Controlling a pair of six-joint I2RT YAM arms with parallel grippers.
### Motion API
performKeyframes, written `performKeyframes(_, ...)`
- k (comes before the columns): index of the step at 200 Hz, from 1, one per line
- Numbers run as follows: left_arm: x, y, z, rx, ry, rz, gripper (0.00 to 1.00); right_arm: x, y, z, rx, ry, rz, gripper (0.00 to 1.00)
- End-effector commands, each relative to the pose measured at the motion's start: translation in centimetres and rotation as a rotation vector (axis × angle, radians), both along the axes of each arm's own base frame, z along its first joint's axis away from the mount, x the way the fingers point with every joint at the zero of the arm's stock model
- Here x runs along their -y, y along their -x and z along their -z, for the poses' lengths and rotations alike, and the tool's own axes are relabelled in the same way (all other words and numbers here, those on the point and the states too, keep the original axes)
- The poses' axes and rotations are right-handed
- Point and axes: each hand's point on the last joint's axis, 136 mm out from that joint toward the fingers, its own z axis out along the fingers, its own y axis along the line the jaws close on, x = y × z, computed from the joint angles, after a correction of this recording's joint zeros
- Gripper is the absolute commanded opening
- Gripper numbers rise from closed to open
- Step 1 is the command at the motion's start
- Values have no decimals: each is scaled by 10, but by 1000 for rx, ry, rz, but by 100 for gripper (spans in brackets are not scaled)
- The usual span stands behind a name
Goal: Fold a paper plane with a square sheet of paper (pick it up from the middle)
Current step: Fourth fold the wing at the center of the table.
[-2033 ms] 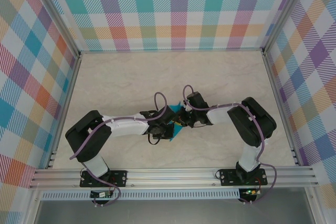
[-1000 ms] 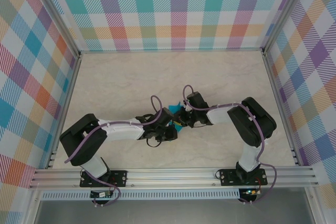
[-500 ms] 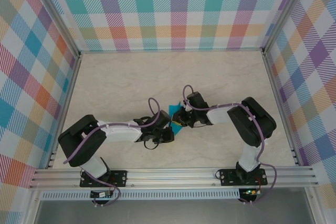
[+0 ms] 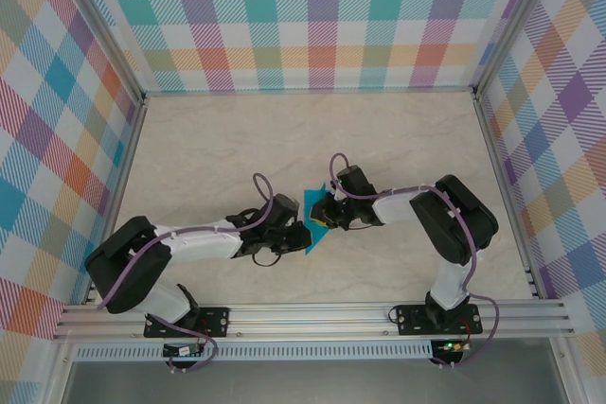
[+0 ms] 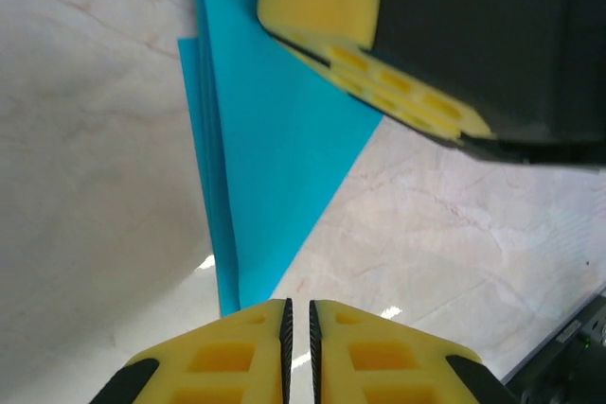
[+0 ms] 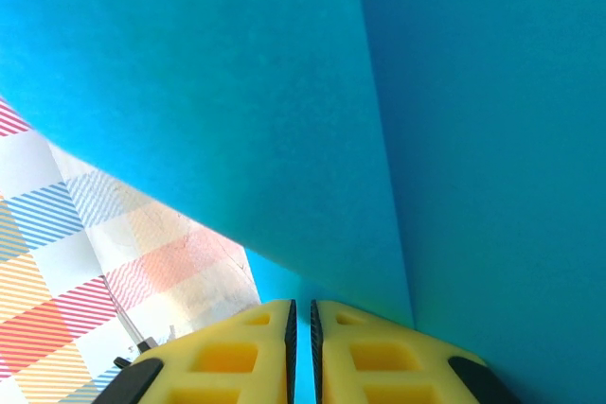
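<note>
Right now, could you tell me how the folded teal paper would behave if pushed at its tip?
The paper looks thin, so it would probably buckle rather than slide. Its stacked fold edges may stiffen it. Pinched in the right gripper, it likely pivots there.

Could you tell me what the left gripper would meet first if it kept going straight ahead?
Probably the folded teal paper, its slanted edge just ahead of the slightly open left gripper; the right gripper lies beyond. Depth is unclear.

On the table (image 4: 208,149), paper (image 4: 311,200) — left gripper (image 4: 303,234) near-left of it, right gripper (image 4: 320,214) right.
</note>
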Motion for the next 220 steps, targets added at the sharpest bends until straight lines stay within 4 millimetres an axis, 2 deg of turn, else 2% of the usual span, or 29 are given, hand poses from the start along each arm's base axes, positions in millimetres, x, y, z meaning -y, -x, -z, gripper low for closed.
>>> performKeyframes(1,13,-9,0,-12,46,1,15,49,50,77,-230,273,34,15)
performKeyframes(21,27,-11,6,-30,90,15,15,49,50,77,-231,271,34,15)
performKeyframes(41,27,-13,10,-32,81,5,15,50,51,77,-234,274,33,15)
performKeyframes(76,6,-9,22,-44,-17,-23,15,51,52,78,-236,276,33,15)
performKeyframes(112,-29,10,48,-92,-162,-38,13,51,52,79,-240,280,33,15)
performKeyframes(137,-47,20,53,-95,-196,-56,13,51,52,80,-245,282,31,15)
performKeyframes(153,-49,20,45,-79,-178,-63,13,51,52,81,-246,283,31,15)
performKeyframes(179,-42,10,14,-15,-122,-76,14,50,52,80,-252,275,43,15)
performKeyframes(197,-30,0,-10,32,-66,-78,15,48,53,79,-267,256,65,15)
performKeyframes(220,-8,-10,-30,51,18,-63,15,49,53,80,-281,255,94,15)
